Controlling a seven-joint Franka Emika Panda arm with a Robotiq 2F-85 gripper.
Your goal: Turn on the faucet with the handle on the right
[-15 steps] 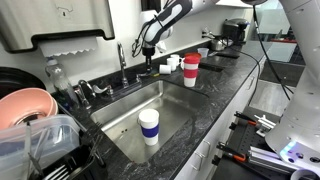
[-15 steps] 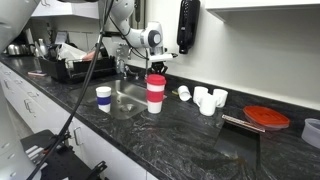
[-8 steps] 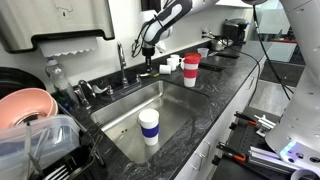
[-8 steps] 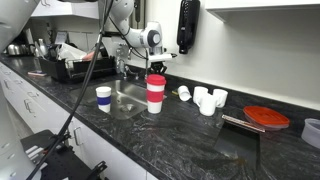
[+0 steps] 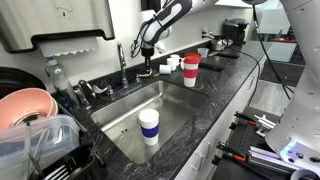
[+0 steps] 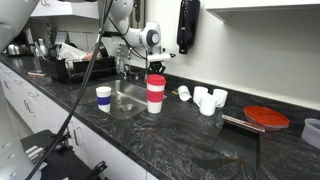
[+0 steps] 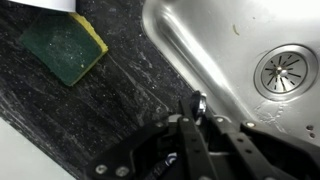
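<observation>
The faucet (image 5: 122,58) is a thin chrome gooseneck at the back rim of the sink (image 5: 115,120). My gripper (image 5: 147,64) reaches down just right of it, onto the small chrome handle (image 5: 147,72). In the wrist view the two dark fingers (image 7: 180,135) converge on the handle's shiny knob (image 7: 198,100), and the gripper (image 7: 196,112) looks shut on it. The spout is out of the wrist view. In an exterior view the gripper (image 6: 133,63) hangs at the sink's back edge, and the handle is visible just under it.
A red-and-white cup with a red lid (image 5: 191,70) stands on the counter right of the sink. A blue-and-white cup (image 5: 149,127) stands in the basin. White cups (image 6: 207,99) sit further along. A green sponge (image 7: 65,48) lies by the sink rim. A dish rack with a pink bowl (image 5: 25,108) is at the other side.
</observation>
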